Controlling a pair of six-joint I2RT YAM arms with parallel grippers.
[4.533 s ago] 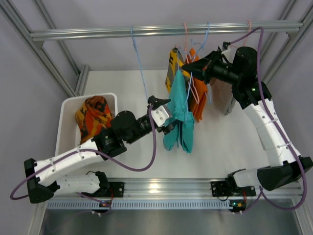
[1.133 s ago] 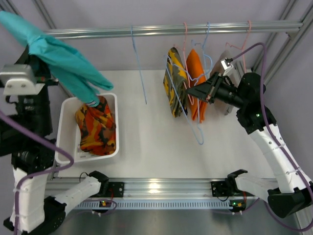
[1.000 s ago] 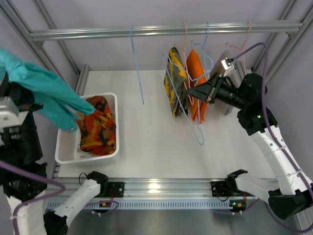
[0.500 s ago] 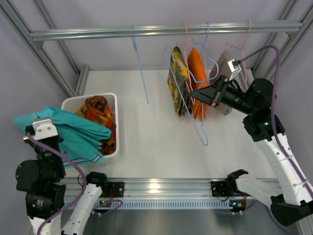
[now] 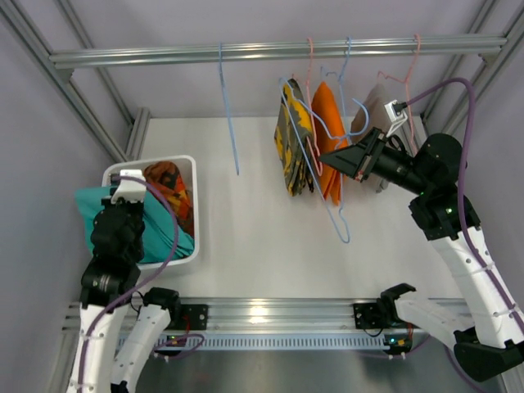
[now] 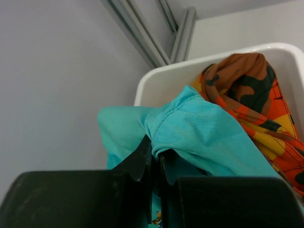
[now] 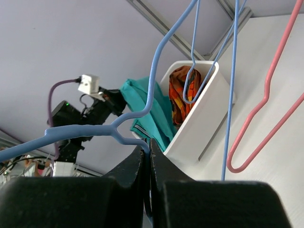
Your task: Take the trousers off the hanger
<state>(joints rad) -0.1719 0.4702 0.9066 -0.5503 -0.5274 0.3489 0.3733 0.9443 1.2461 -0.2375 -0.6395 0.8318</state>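
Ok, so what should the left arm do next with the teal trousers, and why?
Probably open the left end effector and let go. It is shut on a fold of the teal trousers, which lie over the white bin beside the patterned pair inside it. Some teal cloth hangs past the bin's left rim, so a nudge inward may be needed afterwards.
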